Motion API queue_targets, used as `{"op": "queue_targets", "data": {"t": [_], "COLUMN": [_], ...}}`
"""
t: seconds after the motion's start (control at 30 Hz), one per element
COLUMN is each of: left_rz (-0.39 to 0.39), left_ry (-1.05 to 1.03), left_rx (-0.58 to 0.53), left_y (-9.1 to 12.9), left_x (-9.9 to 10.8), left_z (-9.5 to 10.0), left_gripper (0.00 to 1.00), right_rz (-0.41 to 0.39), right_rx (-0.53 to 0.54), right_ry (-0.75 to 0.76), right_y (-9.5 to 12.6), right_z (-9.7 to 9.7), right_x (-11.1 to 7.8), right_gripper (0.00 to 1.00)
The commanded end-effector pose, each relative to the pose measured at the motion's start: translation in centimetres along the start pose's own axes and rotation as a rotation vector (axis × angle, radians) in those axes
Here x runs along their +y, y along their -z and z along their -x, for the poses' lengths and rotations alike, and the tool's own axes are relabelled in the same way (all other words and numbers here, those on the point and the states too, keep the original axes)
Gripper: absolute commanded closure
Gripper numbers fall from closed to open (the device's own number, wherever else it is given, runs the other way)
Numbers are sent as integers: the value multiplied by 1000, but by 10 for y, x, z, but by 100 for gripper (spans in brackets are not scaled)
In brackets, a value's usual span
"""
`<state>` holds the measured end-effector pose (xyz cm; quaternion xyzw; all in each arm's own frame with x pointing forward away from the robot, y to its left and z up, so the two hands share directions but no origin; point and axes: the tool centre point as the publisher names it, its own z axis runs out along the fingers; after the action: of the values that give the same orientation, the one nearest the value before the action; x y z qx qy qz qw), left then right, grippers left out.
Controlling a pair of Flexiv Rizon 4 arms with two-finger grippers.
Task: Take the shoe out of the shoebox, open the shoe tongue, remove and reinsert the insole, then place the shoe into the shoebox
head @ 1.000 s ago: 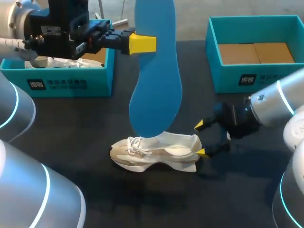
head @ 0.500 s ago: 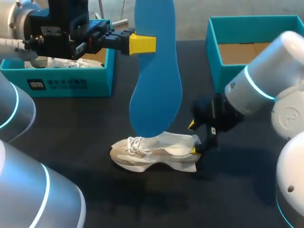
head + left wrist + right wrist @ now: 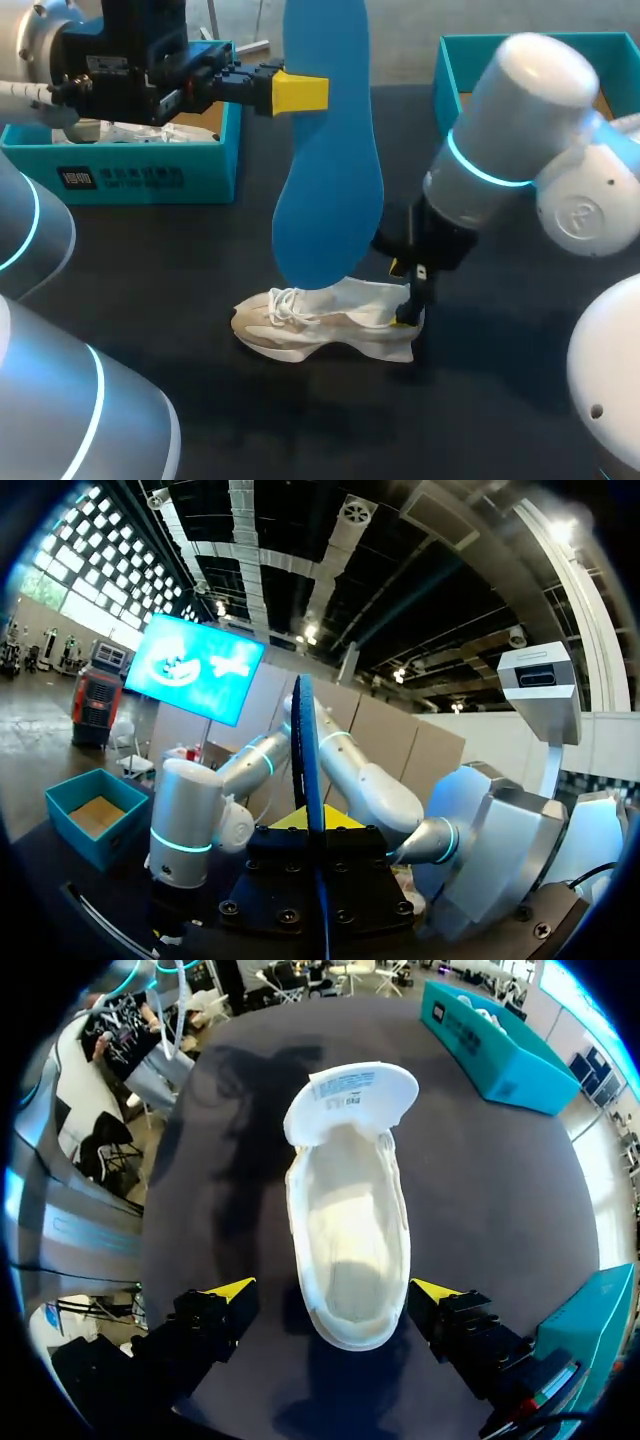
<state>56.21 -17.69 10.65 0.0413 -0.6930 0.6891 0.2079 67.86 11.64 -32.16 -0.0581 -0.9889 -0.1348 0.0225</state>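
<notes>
My left gripper (image 3: 300, 92) is shut on the blue insole (image 3: 330, 180), holding it upright above the table; in the left wrist view the insole (image 3: 308, 750) shows edge-on between the fingers. The white shoe (image 3: 325, 322) lies on the black table, toe to the left, right under the hanging insole's lower end. My right gripper (image 3: 402, 293) points down at the heel. In the right wrist view the shoe (image 3: 350, 1230) has its tongue (image 3: 350, 1095) folded forward and its inside bare. The gripper (image 3: 335, 1292) is open, with the heel between its fingers but not touched.
A teal shoebox (image 3: 150, 172) with another white shoe inside stands at the back left, behind my left arm. Another teal box (image 3: 450, 100) with a cardboard floor stands at the back right, partly hidden by my right arm's elbow (image 3: 520, 130).
My right arm has swung in from the right and turned downward, bringing its open gripper over the shoe's heel. The left arm and the insole have kept still.
</notes>
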Motion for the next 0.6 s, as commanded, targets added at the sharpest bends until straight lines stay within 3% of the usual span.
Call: {"op": "queue_targets", "data": {"t": [0.03, 0.37, 0.6], "left_rz": [4, 4, 4], "left_ry": [1, 1, 1], "left_rx": [1, 1, 1], "left_y": [-2, -2, -2], "left_x": [-1, -1, -1], "left_z": [1, 1, 1], "left_gripper": [100, 100, 100], "right_rz": [-206, -203, -211], "right_rx": [-14, -26, -31], "right_ry": [-3, 1, 30], "right_y": [-4, -9, -5], "right_z": [0, 1, 12], "right_x": [7, 11, 19], "right_gripper": [0, 0, 0]}}
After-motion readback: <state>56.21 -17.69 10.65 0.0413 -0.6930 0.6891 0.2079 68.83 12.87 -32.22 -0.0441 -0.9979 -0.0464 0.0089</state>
